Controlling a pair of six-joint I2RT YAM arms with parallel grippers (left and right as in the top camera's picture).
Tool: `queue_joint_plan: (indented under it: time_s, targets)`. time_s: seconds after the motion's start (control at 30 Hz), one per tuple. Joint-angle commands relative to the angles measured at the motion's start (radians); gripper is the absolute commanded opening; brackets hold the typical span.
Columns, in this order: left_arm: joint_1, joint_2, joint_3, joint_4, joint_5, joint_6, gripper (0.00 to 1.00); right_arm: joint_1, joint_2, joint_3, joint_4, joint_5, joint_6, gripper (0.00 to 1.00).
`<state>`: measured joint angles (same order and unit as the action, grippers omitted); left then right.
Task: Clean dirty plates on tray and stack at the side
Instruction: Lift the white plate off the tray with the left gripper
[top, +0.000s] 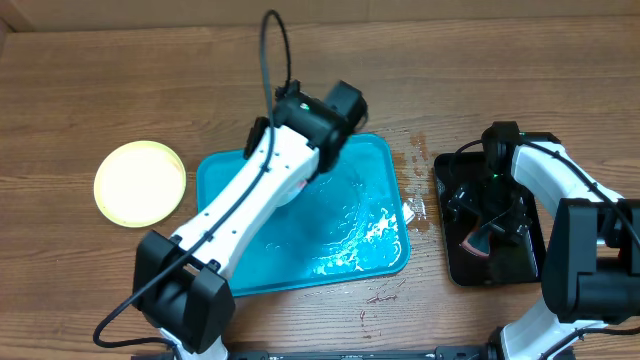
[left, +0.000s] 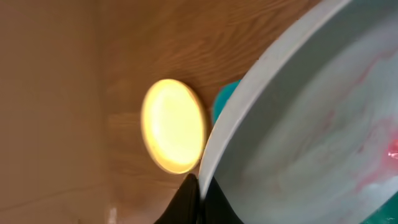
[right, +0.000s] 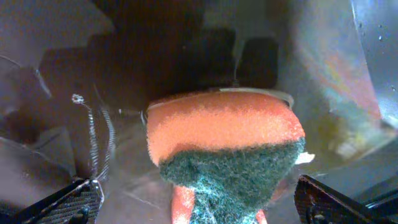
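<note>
The left gripper (left: 198, 194) is pressed onto the rim of a pale plate (left: 298, 124), one dark finger on each side of the edge. The plate is tipped up and fills the wrist view, with faint red smears across its face. It hangs over the turquoise tray (top: 370, 250), which lies wet in the middle of the table (top: 100, 80), nearer the front edge. A yellow plate (top: 140, 183) sits apart on the bare wood toward the left edge and looks clean, probably the start of the stack. Toward the right edge, the right gripper (right: 199, 205) is spread wide over a black tray (top: 455, 265), with an orange and green sponge (right: 224, 137) lying between its fingers, not pinched. A third plate cannot be made out. The step in hand seems to be cleaning the held plate. The next move likely calls for the right gripper to take the sponge and bring it over to wipe off the smears.
</note>
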<state>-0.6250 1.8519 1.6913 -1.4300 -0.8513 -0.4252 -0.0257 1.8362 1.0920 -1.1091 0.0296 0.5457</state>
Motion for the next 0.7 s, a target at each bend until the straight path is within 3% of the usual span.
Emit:
queue_joint_plan:
  time_s: [0.0,0.47,0.67]
  targets:
    - [-0.059,0.01,0.027,-0.05,-0.21,-0.138,0.04,-0.001,-0.009,-0.006,0.008,0.001,0.003,1.0]
    - [-0.244,0.01,0.027,-0.171,-0.656,-0.18,0.04,-0.001,-0.009,-0.006,0.009,0.002,0.004,1.0]
    - [-0.268,0.01,0.027,-0.171,-0.701,-0.157,0.04,-0.001,-0.009,-0.006,0.009,0.002,0.004,1.0]
